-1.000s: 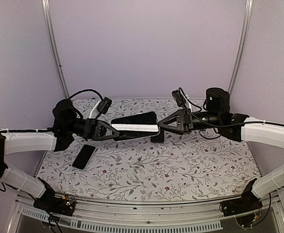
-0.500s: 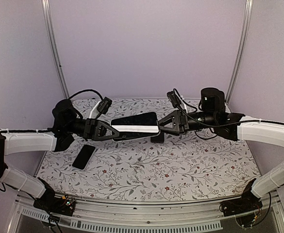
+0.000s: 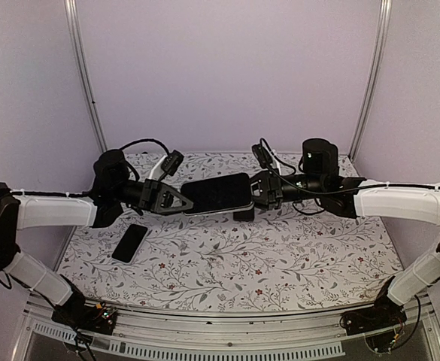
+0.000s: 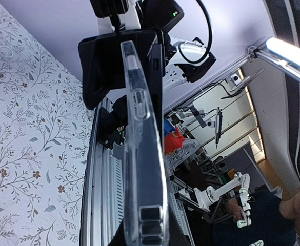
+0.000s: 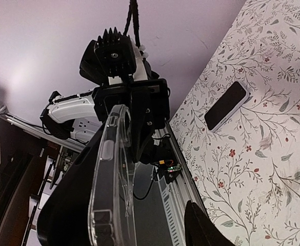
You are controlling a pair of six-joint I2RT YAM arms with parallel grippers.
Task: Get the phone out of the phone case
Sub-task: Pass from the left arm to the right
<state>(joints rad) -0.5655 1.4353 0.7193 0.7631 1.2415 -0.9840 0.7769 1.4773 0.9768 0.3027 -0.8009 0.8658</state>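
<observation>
Seen from above, the light is even, diffuse and fairly bright. It tints the plain lavender backdrop wall point(image 3: 227, 75) uniformly and leaves only soft, faint shadows on the floral-patterned table cover point(image 3: 280, 256). The thin aluminium corner rails point(image 3: 84, 83) bend slightly, a wide-angle distortion toward the edges. The glossy black phone screen point(image 3: 218, 192) gives a dull grey sheen without hard glare. In the left wrist view a bright white strip lamp point(image 4: 292, 53) burns out at upper right, and the room behind is dim. The thin clear translucent phone case point(image 4: 142, 154), seen edge-on, is sharp and catches pale highlights. The right wrist view is darker at lower left, with the nearest parts in silhouette.
</observation>
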